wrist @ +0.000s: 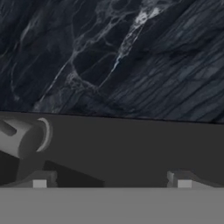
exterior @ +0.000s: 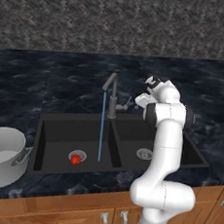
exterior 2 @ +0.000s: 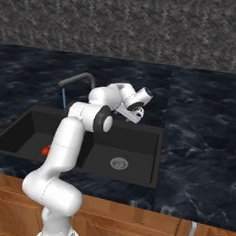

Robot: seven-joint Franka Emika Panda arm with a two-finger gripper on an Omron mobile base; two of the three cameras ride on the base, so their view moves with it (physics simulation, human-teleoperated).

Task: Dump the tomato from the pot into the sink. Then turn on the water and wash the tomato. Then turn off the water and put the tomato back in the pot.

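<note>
The tomato (exterior: pixel 74 159) is a small red ball resting on the drain of the left basin of the black sink (exterior: pixel 57 137). In the right base view the tomato (exterior 2: pixel 45 150) peeks out beside my arm. A thin blue stream of water (exterior: pixel 101 127) runs from the faucet (exterior: pixel 112 92) into that basin, landing just right of the tomato. The silver pot (exterior: pixel 2 154) stands upright on the counter left of the sink. My gripper (exterior: pixel 136 101) hovers open behind the sink, close to the faucet's base and handle, holding nothing. In the hand view the gripper (wrist: pixel 111 183) has its fingertips (wrist: pixel 39 183) wide apart.
Dark marble counter (exterior: pixel 49 78) surrounds the sink, with a stone wall behind it. The right basin (exterior 2: pixel 137 151) holds just its silver drain (exterior 2: pixel 119 163). Wooden cabinet fronts with metal handles (exterior: pixel 104 223) run below the counter edge.
</note>
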